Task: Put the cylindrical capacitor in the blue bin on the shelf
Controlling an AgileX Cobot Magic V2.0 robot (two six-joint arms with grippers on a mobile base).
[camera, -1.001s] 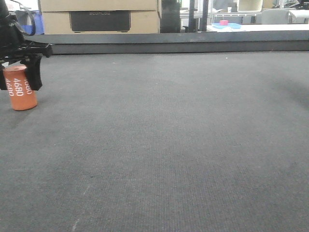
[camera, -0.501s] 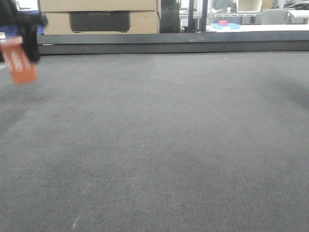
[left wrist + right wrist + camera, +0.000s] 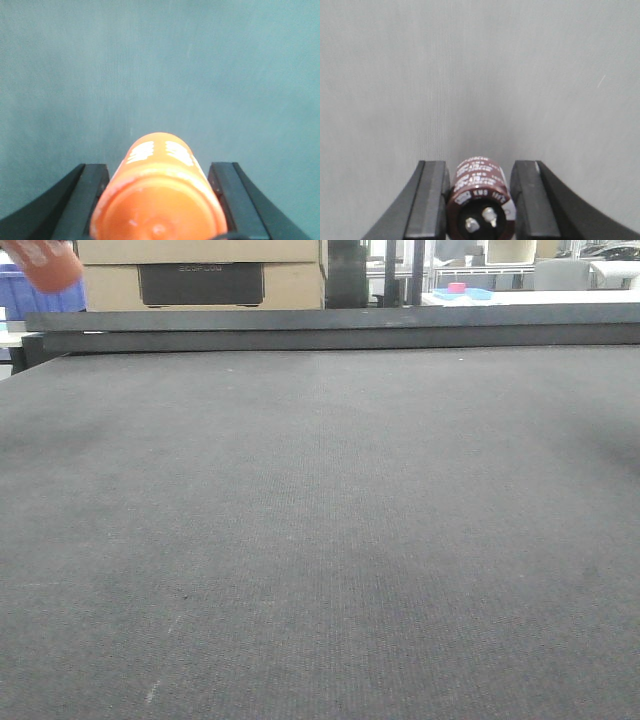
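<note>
The cylindrical capacitor (image 3: 160, 200), an orange can with white print, sits between the black fingers of my left gripper (image 3: 159, 170), which is shut on it above the grey table top. In the front view only its blurred lower end (image 3: 45, 265) shows, at the top left corner, and the gripper itself is out of frame there. My right gripper (image 3: 479, 172) is shut on a dark maroon can (image 3: 479, 195) with two metal terminals. A blue container (image 3: 45, 298) stands beyond the table's far left; I cannot tell whether it is the blue bin. The shelf is out of view.
The dark grey table mat (image 3: 320, 540) fills the front view and ends at a dark far edge (image 3: 350, 328). Behind it stand cardboard boxes (image 3: 200, 265). A light blue tray with a pink object (image 3: 462, 290) lies at the back right.
The left gripper has lifted the orange capacitor off the table's left side. It has risen until only its bottom shows at the top left corner of the front view.
</note>
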